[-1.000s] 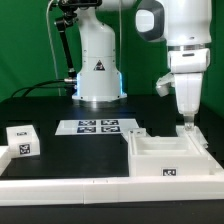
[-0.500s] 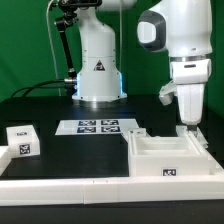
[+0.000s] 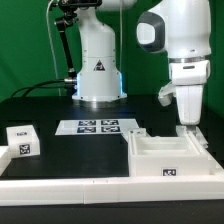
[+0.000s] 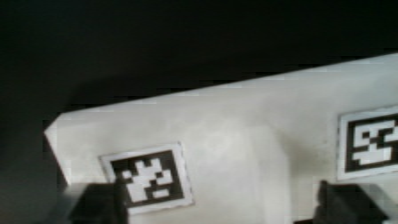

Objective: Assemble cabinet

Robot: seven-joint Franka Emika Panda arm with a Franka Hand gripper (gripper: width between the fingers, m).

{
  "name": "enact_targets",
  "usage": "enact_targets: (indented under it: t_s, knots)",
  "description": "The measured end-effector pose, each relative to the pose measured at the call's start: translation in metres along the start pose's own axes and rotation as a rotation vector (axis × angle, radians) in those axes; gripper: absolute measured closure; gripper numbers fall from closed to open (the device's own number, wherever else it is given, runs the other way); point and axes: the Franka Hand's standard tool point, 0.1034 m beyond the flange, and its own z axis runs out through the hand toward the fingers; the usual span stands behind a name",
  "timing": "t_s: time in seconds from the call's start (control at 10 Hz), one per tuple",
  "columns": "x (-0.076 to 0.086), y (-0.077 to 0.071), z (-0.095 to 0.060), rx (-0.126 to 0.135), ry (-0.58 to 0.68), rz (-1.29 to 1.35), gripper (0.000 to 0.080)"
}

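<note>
The cabinet (image 3: pixel 170 156) is a white open box body with a tag on its front, at the exterior view's lower right. My gripper (image 3: pixel 188 126) points straight down over its far right corner, close to the top of the wall. In the wrist view the gripper (image 4: pixel 226 205) is open. Its dark fingertips (image 4: pixel 98 205) stand wide apart over a white cabinet panel (image 4: pixel 231 120) that bears two square tags. Nothing is held between them. I cannot tell whether the fingers touch the panel.
A small white tagged cube (image 3: pixel 20 138) sits at the exterior view's left. The marker board (image 3: pixel 98 126) lies in the middle before the robot base (image 3: pixel 98 70). A long white rail (image 3: pixel 70 186) runs along the front edge.
The arm's upper joints shifted a little a second ago and the gripper sank slightly over the cabinet's far right corner. It is still moving slowly, and its fingers have begun to close.
</note>
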Motion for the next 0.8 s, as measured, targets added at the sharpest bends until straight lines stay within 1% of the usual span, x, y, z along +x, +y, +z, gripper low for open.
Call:
enact_targets:
  t_s: [0.2,0.3,0.4,0.8]
  knots:
    - [-0.0034,-0.0012,0.0035,0.008,-0.004,0.004,0.0562]
    - [-0.0037,-0.0015,0.0041,0.009,-0.004,0.005,0.0562]
    - [-0.0038,-0.0014,0.0041,0.009,-0.004,0.005,0.0729]
    - [-0.0040,-0.0010,0.0040,0.008,-0.004,0.006,0.0732]
